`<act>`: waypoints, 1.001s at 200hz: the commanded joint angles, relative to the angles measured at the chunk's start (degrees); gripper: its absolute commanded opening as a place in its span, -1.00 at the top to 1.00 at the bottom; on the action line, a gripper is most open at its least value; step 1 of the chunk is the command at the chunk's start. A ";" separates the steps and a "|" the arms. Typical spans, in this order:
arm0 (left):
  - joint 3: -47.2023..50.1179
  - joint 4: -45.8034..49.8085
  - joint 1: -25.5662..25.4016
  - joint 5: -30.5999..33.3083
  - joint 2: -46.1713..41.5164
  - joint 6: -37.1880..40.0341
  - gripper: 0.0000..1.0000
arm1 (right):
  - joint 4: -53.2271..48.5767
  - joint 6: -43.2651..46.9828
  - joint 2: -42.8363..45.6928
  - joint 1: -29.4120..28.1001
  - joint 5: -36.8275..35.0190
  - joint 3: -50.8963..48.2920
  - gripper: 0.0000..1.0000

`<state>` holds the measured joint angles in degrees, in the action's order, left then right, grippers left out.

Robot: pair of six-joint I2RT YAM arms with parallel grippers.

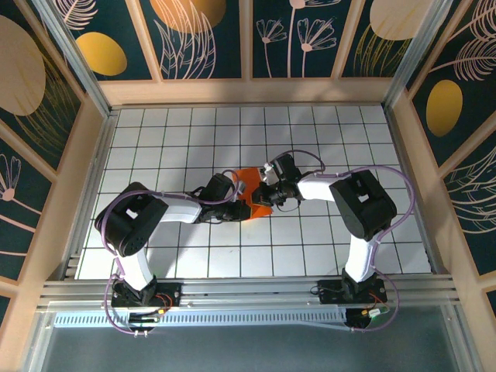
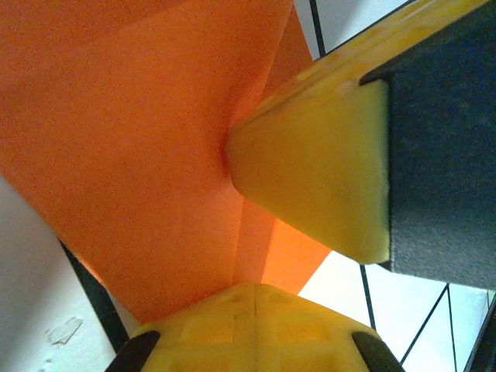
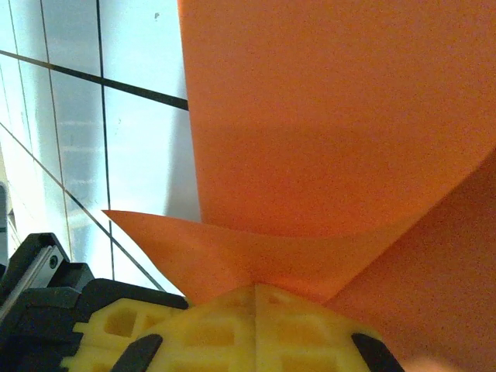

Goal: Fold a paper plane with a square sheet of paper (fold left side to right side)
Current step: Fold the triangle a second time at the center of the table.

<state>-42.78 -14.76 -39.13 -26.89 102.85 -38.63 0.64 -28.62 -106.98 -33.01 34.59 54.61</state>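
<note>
The square sheet of paper is bright orange and partly folded, lying mid-table between my two grippers. My left gripper comes in from the left. In the left wrist view its yellow fingertips are shut, with a crease of the orange sheet running into their seam. My right gripper reaches in from the right. Its closed tips pinch a raised, curled flap of the sheet. One right finger shows close beside the crease in the left wrist view.
The white gridded table is boxed in by wooden walls at the back and sides. A metal rail runs along the near edge by the arm bases. Part of the left gripper's body sits at the lower left of the right wrist view.
</note>
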 commanded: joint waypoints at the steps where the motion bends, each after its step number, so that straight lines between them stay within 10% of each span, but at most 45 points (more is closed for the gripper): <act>1: 1.24 3.84 -0.33 2.86 1.01 1.28 0.93 | 1.84 -0.34 0.11 -0.73 0.35 -0.56 1.00; 200: 1.92 6.15 -0.33 4.13 1.80 1.02 0.97 | -1.99 5.23 -4.80 7.80 -5.74 3.70 1.00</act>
<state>-42.74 -14.66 -39.35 -26.13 102.78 -38.63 -0.40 -25.34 -109.62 -28.62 33.65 56.62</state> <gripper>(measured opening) 0.044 0.047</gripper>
